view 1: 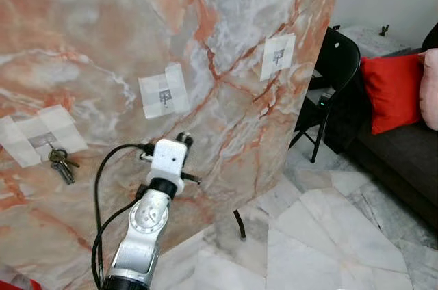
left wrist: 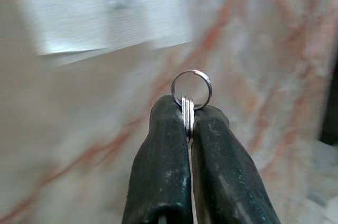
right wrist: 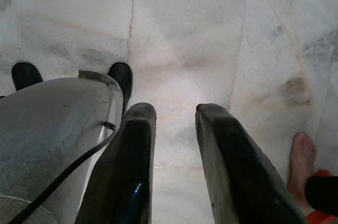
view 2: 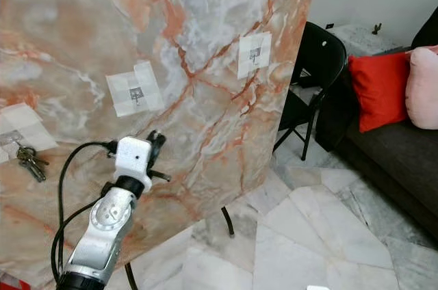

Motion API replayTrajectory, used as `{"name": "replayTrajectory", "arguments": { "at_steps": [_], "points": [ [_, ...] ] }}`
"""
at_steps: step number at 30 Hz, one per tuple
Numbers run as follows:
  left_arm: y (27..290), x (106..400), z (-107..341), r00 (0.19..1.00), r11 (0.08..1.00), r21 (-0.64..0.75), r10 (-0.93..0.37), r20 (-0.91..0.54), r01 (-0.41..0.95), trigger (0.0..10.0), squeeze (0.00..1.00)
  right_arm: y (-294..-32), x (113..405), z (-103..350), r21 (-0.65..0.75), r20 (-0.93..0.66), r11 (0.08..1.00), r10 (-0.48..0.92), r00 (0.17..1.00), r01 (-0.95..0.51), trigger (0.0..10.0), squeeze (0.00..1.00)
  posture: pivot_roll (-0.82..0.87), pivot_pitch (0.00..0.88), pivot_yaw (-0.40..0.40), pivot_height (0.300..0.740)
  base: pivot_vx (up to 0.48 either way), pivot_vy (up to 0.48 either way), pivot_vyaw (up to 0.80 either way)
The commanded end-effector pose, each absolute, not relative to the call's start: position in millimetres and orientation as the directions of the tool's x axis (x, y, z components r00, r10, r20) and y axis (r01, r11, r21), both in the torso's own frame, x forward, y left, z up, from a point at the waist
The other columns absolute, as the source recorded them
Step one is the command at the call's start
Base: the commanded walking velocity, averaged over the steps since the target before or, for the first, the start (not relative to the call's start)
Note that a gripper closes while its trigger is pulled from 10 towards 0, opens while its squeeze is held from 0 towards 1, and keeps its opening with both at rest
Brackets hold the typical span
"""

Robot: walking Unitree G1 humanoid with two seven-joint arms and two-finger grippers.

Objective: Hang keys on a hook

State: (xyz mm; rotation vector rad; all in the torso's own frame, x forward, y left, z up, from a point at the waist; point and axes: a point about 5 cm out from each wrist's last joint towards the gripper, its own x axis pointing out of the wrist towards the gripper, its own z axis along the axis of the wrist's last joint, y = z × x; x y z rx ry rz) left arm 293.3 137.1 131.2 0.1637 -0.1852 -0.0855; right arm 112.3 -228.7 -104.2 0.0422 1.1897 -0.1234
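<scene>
Keys in left gripper, near panel

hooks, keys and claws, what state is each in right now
left hook: holds a bunch of keys
middle hook: bare
right hook: bare
left claw: shut on the keys of a key ring, near the marble board
right claw: open, pointing at the floor

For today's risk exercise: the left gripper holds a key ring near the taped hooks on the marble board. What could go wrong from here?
1. The left gripper pinches the keys by their heads, leaving the ring free; it might twist or slip.
2. The middle hook looks small, so the ring could miss it.
3. The left hook already holds keys.
</scene>
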Motion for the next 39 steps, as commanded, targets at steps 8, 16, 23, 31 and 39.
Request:
{"name": "replayTrajectory", "arguments": {
  "at_steps": [8,16,23,31,39],
  "points": [
    [124,299,155,0.972,0.992,0.11,-0.085,0.219,0.062,10.0,0.0,-232,113,-103,-0.046,-0.926,0.994,-0.079,0.369,0.099,10.0,0.0,0.14,0.0,-0.075,0.74,0.0,0.0,0.0],
    [113,305,168,0.98,0.995,0.095,0.018,0.2,-0.038,10.0,0.0,-232,114,-103,-0.049,-0.926,0.994,-0.08,0.37,0.093,10.0,0.0,0.14,0.0,-0.072,0.74,0.0,0.0,0.0],
    [101,306,170,0.986,0.991,0.128,0.017,0.166,-0.038,10.0,0.0,-232,115,-103,-0.056,-0.928,0.995,-0.083,0.363,0.086,10.0,0.0,0.13,0.0,-0.073,0.74,0.0,0.0,0.0],
    [96,314,181,0.98,0.977,0.168,0.1,0.171,-0.129,10.0,0.0,-231,115,-103,-0.057,-0.927,0.995,-0.083,0.365,0.083,10.0,0.0,0.13,0.0,-0.073,0.74,0.0,0.0,0.0],
    [91,320,181,0.98,0.973,0.165,0.136,0.148,-0.16,10.0,0.0,-230,116,-103,-0.055,-0.927,0.995,-0.081,0.367,0.083,10.0,0.0,0.12,0.0,-0.067,0.74,0.0,0.0,0.0]
  ]
}}
